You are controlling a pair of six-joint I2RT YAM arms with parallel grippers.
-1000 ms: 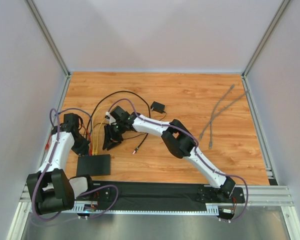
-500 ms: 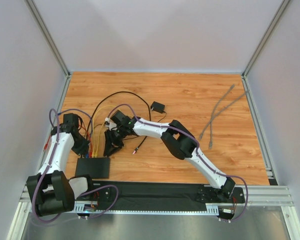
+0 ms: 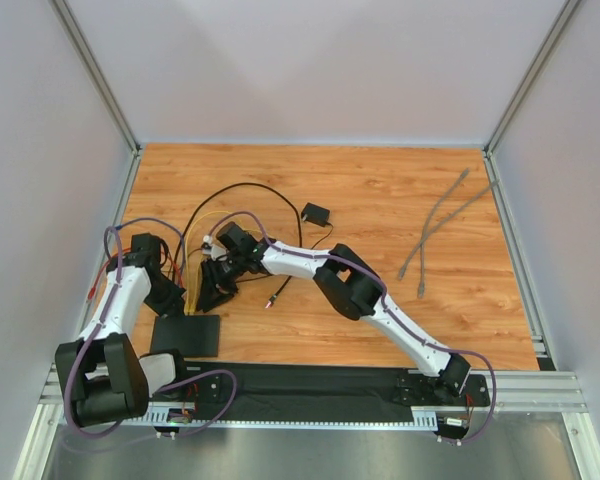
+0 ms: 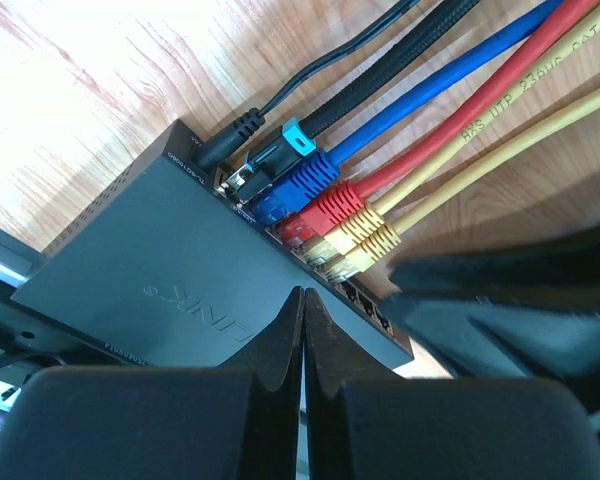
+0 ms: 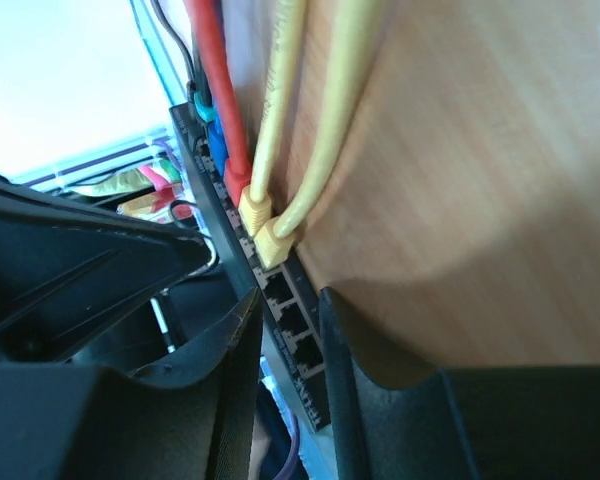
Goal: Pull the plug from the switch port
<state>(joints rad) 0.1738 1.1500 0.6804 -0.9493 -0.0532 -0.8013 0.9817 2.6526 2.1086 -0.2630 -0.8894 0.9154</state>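
Evidently, the stiff, latched yellow plastic plug (image 5: 270, 245) wants gripping at its body, right claw (image 5: 288, 293) part-spread beside it, left claw (image 4: 302, 295) pressed together.

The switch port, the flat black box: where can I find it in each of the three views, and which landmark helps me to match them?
Top external: the switch port lies flat at the lower left.
Left wrist: the switch port fills the lower left, its sockets facing the upper right.
Right wrist: the switch port is seen edge-on, a dark strip running from upper left to bottom centre.
Shared landmark: the two yellow cables plugged side by side into its socket row.
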